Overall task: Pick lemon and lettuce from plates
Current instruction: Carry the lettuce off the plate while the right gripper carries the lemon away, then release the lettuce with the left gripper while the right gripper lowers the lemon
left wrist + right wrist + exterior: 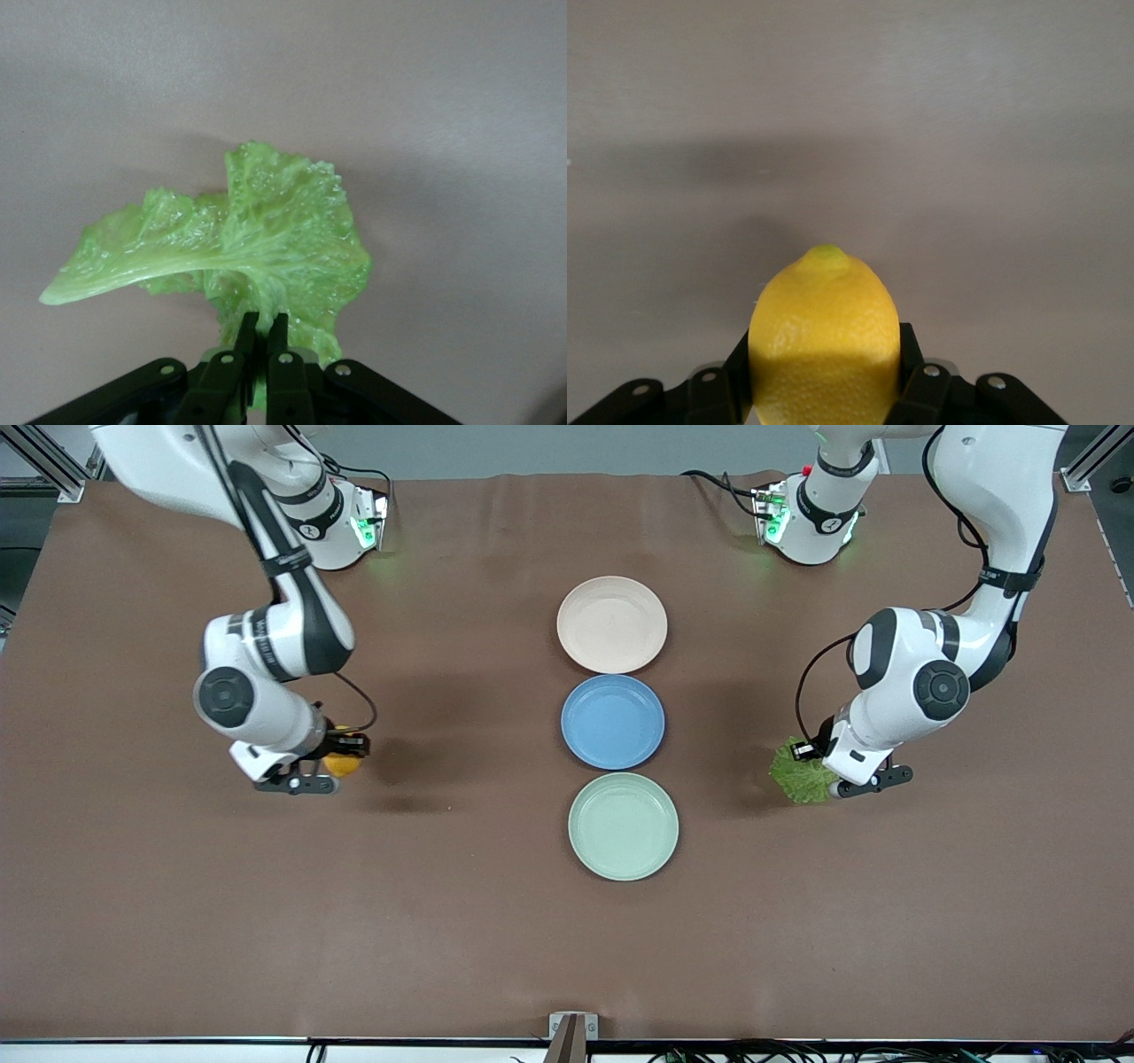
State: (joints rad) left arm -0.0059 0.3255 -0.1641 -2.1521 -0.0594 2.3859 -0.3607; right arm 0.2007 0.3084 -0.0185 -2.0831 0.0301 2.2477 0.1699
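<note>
Holding the lemon [824, 341] clamped in my right gripper [341, 764] over bare table toward the right arm's end, I have the lettuce [239, 248] pinched by my left gripper [263, 332], stem crosswise, both well apart from the plates [612, 624]

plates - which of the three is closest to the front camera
The mint green plate. It lies lowest in the front view, with the blue plate in the middle and the beige-pink plate nearest the robots' bases.

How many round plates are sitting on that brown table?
3, in a row mid-table: the beige-pink round plate nearest the robots' bases, the blue round plate next, the mint green round plate nearest the front camera.
</note>
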